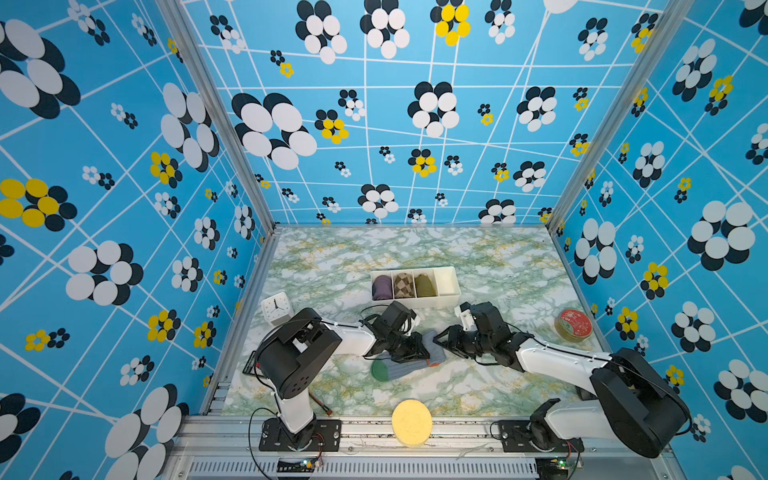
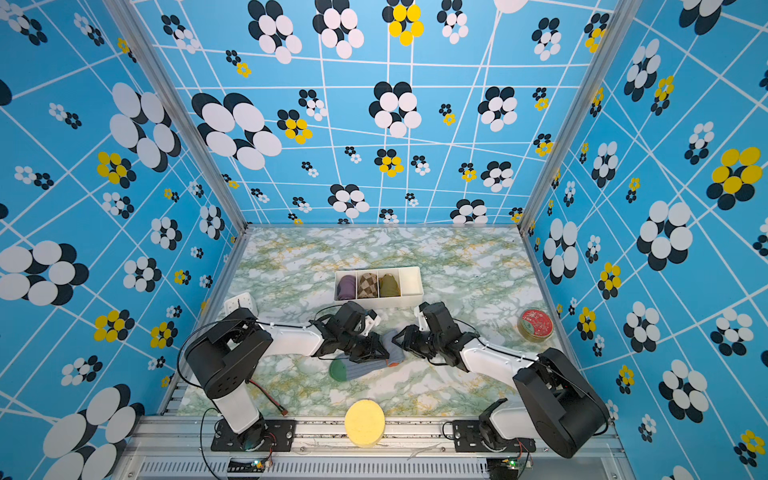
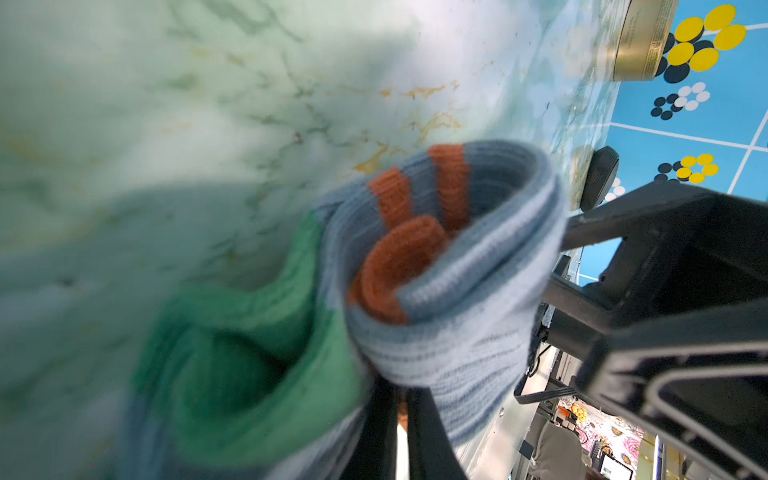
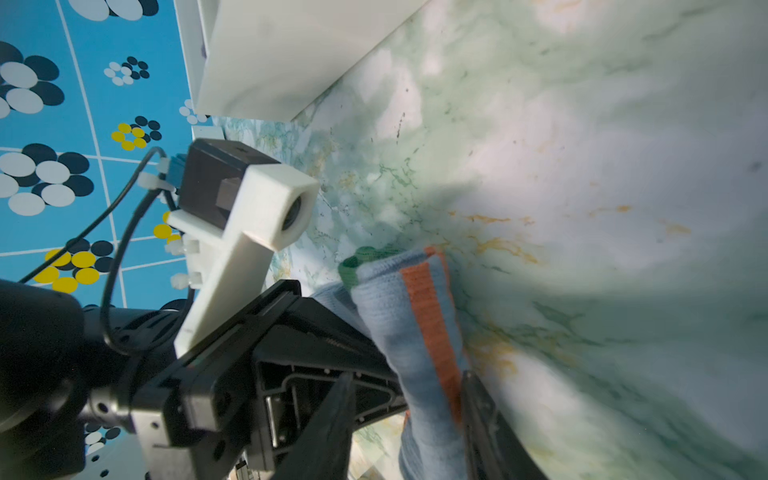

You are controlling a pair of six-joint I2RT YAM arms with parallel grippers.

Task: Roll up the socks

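The socks lie mid-table in both top views, grey-blue and ribbed, with a green toe pointing left. In the left wrist view the socks are curled into a loose roll with orange stripes inside and a green heel beside it. My left gripper has its jaws almost together at the roll, with a bit of orange fabric pinched between them. My right gripper stands open around the orange-striped fold of the socks; the fold touches one finger and there is a gap to the other.
A white divided tray just behind the grippers holds purple, checkered and olive sock rolls. A white clock stands at the left, a red-lidded tin at the right, and a yellow round sponge on the front edge.
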